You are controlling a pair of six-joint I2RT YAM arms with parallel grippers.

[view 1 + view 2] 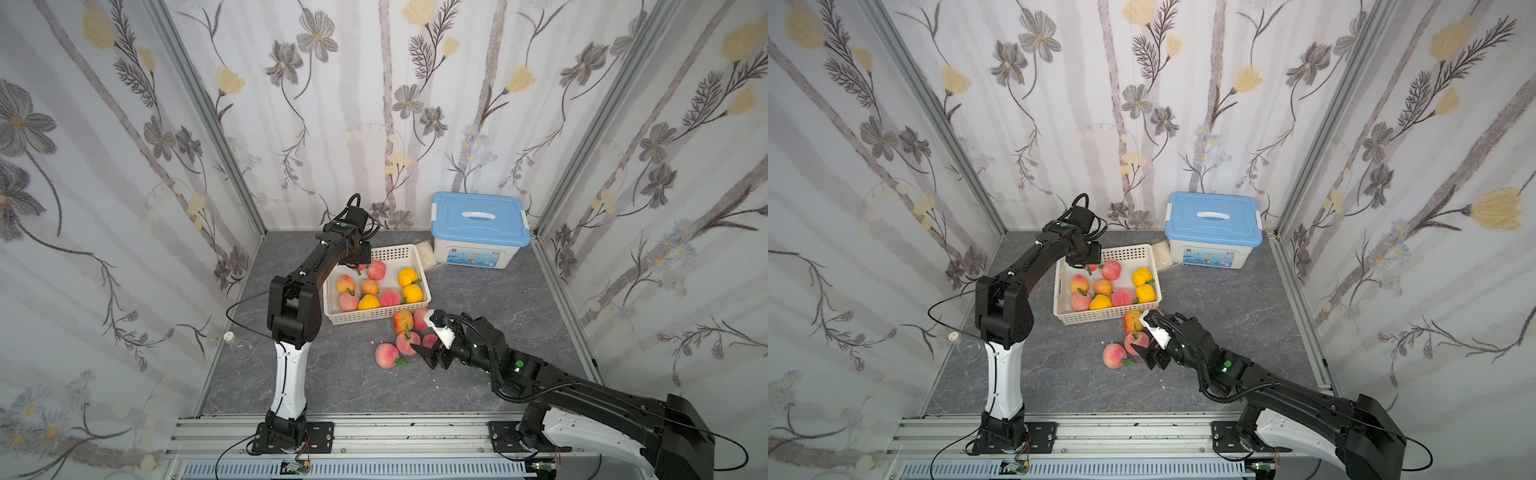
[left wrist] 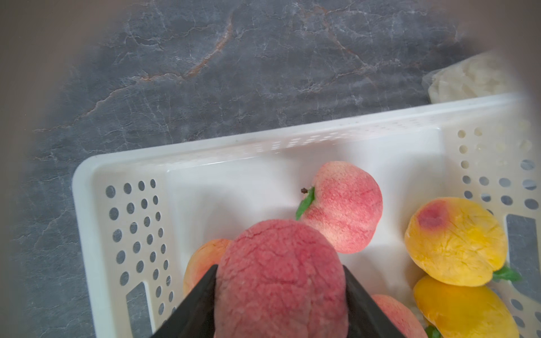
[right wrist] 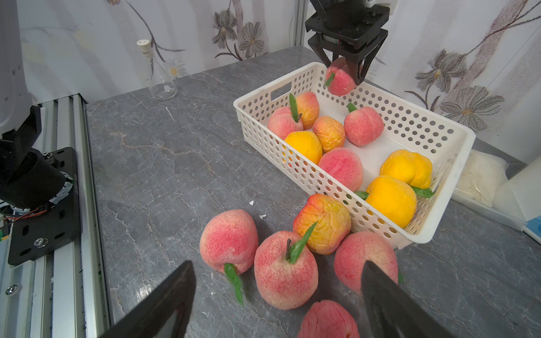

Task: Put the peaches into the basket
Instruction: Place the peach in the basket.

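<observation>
right gripper (image 3: 277, 263) up close, jaws spread wide, nothing gripped. it sits low over five loose peaches (image 1: 386, 355) bunched on the worktop (image 1: 478, 299), one pink peach (image 3: 328, 319) lying between its fingers. that bunch is just off the front right corner of the basket (image 1: 374, 316), which sits mid-worktop, nearer the back edge. eight basket peaches (image 1: 390, 298) inside, three yellow. over its back left corner the left gripper (image 2: 280, 267) is clamped on a deep red peach (image 3: 339, 83), above the rim. blue-lidded box (image 1: 480, 216) in the back right corner.
</observation>
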